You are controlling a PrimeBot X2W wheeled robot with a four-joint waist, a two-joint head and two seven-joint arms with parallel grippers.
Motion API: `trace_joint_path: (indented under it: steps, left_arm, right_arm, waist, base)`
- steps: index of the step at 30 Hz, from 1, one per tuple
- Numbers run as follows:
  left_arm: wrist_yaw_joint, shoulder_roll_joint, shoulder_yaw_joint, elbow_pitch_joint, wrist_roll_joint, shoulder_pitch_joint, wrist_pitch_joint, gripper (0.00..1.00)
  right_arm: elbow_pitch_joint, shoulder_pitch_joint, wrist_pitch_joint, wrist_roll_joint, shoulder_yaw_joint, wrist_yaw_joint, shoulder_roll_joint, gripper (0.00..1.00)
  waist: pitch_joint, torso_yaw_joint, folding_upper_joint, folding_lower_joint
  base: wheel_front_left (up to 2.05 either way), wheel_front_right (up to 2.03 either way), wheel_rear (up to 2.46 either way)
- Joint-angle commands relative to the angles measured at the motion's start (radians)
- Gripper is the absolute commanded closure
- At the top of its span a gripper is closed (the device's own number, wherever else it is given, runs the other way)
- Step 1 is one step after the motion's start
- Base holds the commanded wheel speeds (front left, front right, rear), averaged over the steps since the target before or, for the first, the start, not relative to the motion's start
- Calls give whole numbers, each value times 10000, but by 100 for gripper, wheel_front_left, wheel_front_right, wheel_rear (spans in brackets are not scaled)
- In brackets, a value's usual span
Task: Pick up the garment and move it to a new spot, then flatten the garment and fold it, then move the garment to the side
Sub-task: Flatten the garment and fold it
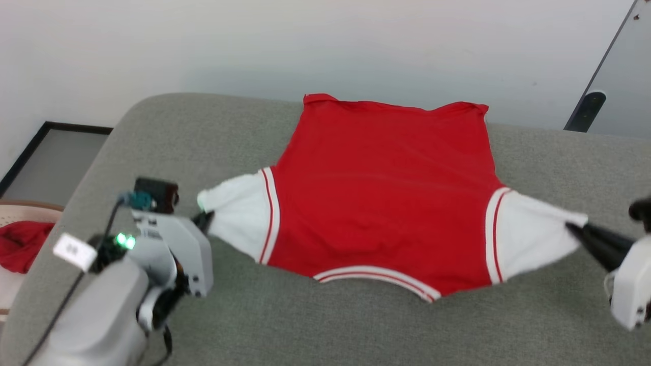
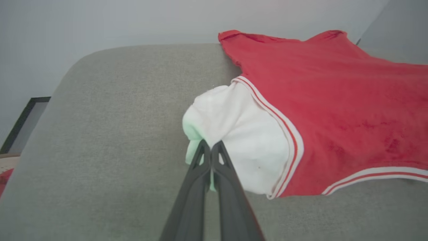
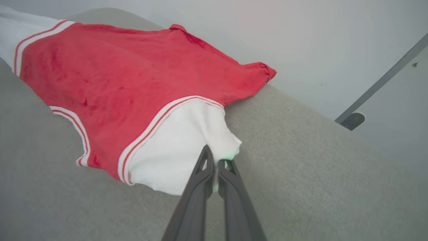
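Note:
The garment [image 1: 386, 193], a red T-shirt with white sleeves and red-and-white striped trim, is held up by its sleeves over the grey cushioned surface [image 1: 315, 325], collar toward me and hem at the far edge. My left gripper [image 1: 204, 221] is shut on the tip of the left white sleeve [image 2: 234, 127], pinching its edge between the dark fingers [image 2: 197, 174]. My right gripper [image 1: 580, 231] is shut on the tip of the right white sleeve [image 3: 180, 150]. Both sleeves are drawn outward to points, the garment [image 2: 334, 110] stretched between the two grips [image 3: 214, 159].
A plain red cloth lump [image 1: 23, 244] sits in a pale container at the far left, off the cushion. Beyond the cushion's far edge rise a white wall [image 1: 254, 46] and a dark door frame [image 1: 595, 86]. Bare grey cushion lies in front of the collar.

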Motion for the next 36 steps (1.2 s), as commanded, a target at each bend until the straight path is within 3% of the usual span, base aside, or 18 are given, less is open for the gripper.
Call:
trace_joint_path:
  steps: [1,16,23,25,33,36]
  left_arm:
    - [197,108,35,-336,-55,367,68,100]
    - [2921,1681,955,-5298,-1191,4656,599,100]
    - [3598,1964,1284,-6480,-1297,5461,419,100]
    - [3645,1925,1259,-6588,-1229,5407,410,100]
    - [3640,1635,1142,-6615,-1038,5130,162,100]
    - [3583,1413,1084,-6579,-960,5025,-74,100]
  right_arm:
    - [-83,407,15,13,-201,-10,62,100]
    - [-1937,4990,1134,-195,-2878,-10,88,100]
    - [-2559,6018,2052,-729,-4327,-10,494,100]
    - [-2695,6004,2447,-936,-4721,-10,742,0]
    - [-3968,5993,3771,-1337,-5980,-10,1306,0]
    - [-4955,5985,4115,-1595,-6939,-10,1569,0]
  waist:
    - [7,-29,0,0]
    - [286,-264,0,0]
    - [570,-324,0,0]
    - [636,-338,0,0]
    - [931,-336,0,0]
    - [1120,-250,0,0]
  base:
    - [0,0,0]
    - [0,0,0]
    - [0,0,0]
    - [0,0,0]
    - [0,0,0]
    - [0,0,0]
